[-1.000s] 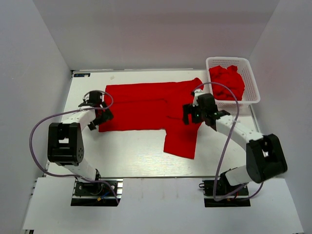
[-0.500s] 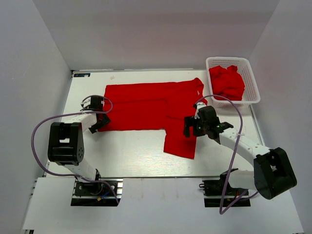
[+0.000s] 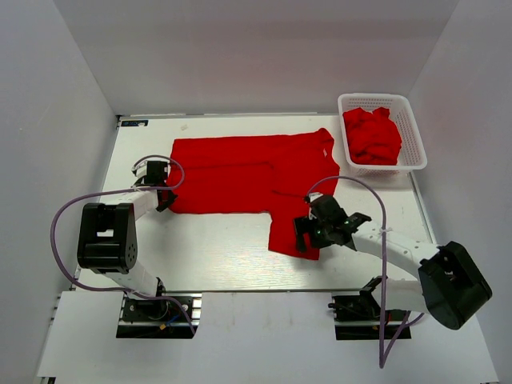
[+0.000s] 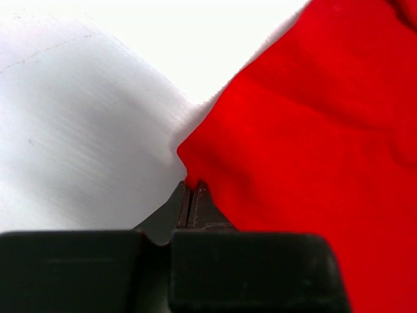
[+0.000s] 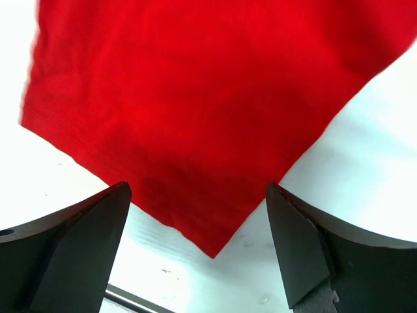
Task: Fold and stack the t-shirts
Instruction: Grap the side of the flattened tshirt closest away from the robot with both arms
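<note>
The tabletop (image 3: 216, 248) is carrying one red t-shirt (image 3: 240, 172), which is lying spread flat across the middle with one flap reaching toward the near edge, opened out for folding. The white basket (image 3: 412, 120) at the far right is holding more crumpled shirts (image 3: 372, 136), probably awaiting their turn. The right gripper (image 5: 195, 195) is hovering over the flap's near corner with its jaws wide apart, apparently lining up a grasp. The left gripper (image 4: 193, 195) is clamping the shirt's left corner, fingers pressed together on the fabric, likely to lift it.
</note>
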### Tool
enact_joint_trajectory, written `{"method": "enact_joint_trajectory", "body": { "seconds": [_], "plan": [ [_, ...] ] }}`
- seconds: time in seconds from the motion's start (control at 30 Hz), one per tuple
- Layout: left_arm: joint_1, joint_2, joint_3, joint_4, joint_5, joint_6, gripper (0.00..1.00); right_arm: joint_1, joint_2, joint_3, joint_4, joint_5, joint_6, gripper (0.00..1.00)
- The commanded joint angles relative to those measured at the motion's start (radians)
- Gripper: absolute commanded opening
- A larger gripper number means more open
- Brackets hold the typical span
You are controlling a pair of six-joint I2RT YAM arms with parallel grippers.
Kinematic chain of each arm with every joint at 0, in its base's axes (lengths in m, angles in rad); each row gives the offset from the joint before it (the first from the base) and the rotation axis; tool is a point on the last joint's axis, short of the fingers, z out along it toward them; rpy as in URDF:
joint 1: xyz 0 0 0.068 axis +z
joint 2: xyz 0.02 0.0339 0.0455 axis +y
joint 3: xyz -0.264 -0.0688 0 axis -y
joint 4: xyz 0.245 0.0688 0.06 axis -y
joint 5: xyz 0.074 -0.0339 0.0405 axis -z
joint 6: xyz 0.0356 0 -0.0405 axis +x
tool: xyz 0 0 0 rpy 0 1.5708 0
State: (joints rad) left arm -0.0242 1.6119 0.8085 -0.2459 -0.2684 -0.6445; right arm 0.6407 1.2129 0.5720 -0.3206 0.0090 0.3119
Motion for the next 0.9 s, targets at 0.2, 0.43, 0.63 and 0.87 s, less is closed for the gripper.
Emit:
{"method": "enact_joint_trajectory", "body": {
  "seconds": [0.2, 0.43, 0.63, 0.87],
  "plan": [
    [-0.002, 0.033, -0.066, -0.089, 0.103, 0.009, 0.00, 0.137, 0.077, -0.035, -0.024, 0.155, 0.162, 0.88],
    [-0.002, 0.023, -0.066, -0.089, 0.103, 0.019, 0.00, 0.229, 0.187, -0.005, -0.089, 0.271, 0.287, 0.69],
    [-0.002, 0.003, -0.066, -0.098, 0.103, 0.028, 0.00, 0.269, 0.228, -0.014, -0.118, 0.295, 0.369, 0.21],
    [-0.002, -0.017, -0.066, -0.098, 0.133, 0.046, 0.00, 0.275, 0.119, 0.032, -0.051, 0.275, 0.274, 0.00]
  ]
}}
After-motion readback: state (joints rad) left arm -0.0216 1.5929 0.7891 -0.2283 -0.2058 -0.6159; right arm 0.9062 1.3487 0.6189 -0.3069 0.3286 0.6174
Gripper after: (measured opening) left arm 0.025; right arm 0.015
